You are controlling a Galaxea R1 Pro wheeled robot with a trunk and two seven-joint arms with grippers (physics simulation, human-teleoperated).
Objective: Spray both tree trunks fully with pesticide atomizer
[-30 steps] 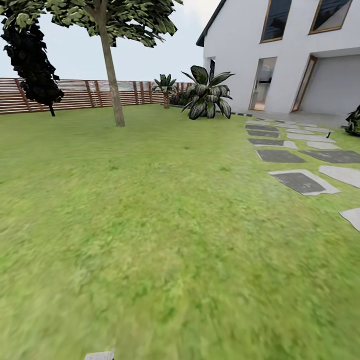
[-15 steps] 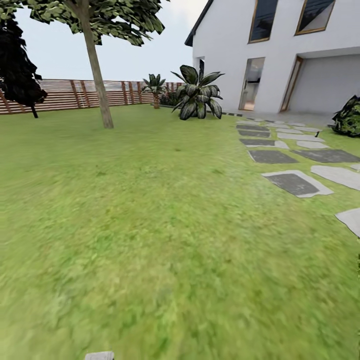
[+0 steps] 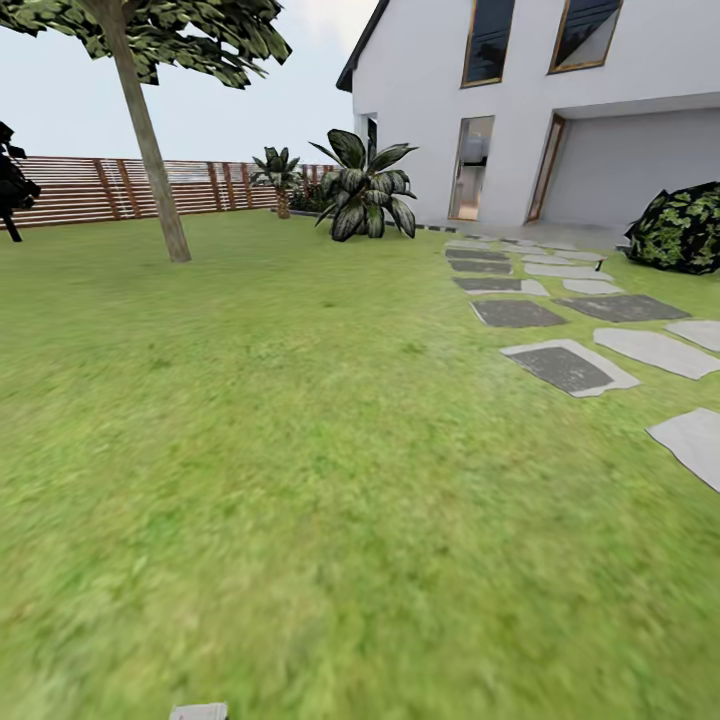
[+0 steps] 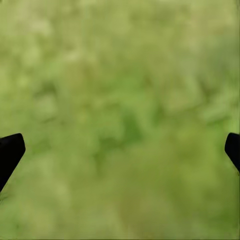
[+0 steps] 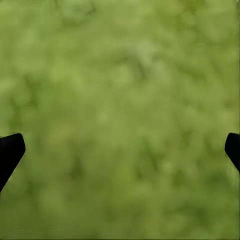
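Hanging over blurry, perhaps mown grass [image 4: 120, 100], spread black left claw [image 4: 120, 150], right claw [image 5: 120, 150]

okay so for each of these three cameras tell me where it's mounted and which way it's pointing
Head view: on the robot's head, facing forward and down across the lawn toward a tree, the fence and the white house.
Left wrist view: near the left gripper, facing grass between its wide-apart fingertips.
Right wrist view: near the right gripper, likewise facing grass.
Both wrist views share blurred grass.

My head view's top edge cuts off the tall grey-brown tree trunk [image 3: 147, 150]; a dark cypress [image 3: 12, 185] is clipped at upper left; near grass lawn [image 3: 300, 520] is blurred
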